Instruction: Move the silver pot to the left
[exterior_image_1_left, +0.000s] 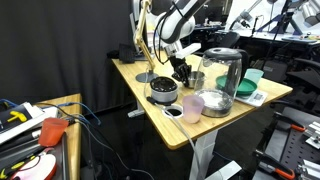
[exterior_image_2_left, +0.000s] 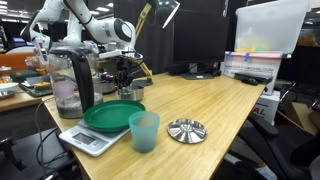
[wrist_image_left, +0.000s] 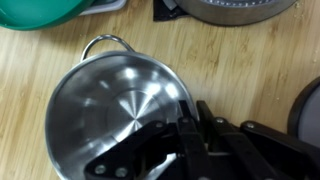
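Note:
The silver pot (wrist_image_left: 110, 110) is a small shiny metal pot with a loop handle, seen from above on the wooden table in the wrist view. My gripper (wrist_image_left: 190, 125) is at its right rim with the two black fingers drawn close together on the rim wall. In an exterior view the pot (exterior_image_1_left: 197, 80) stands beside the clear jug (exterior_image_1_left: 225, 68), with the gripper (exterior_image_1_left: 183, 70) down on it. In the other exterior view the gripper (exterior_image_2_left: 124, 78) is low behind the green plate (exterior_image_2_left: 113, 117), and the pot is visible there.
A squat silver container with a black top (exterior_image_1_left: 163, 90), a pink cup (exterior_image_1_left: 193, 106) and a flat silver lid (exterior_image_2_left: 186, 129) stand on the table. A teal cup (exterior_image_2_left: 144, 130) and a scale (exterior_image_2_left: 85, 140) sit near the plate. The jug (exterior_image_2_left: 68, 80) is right beside the gripper.

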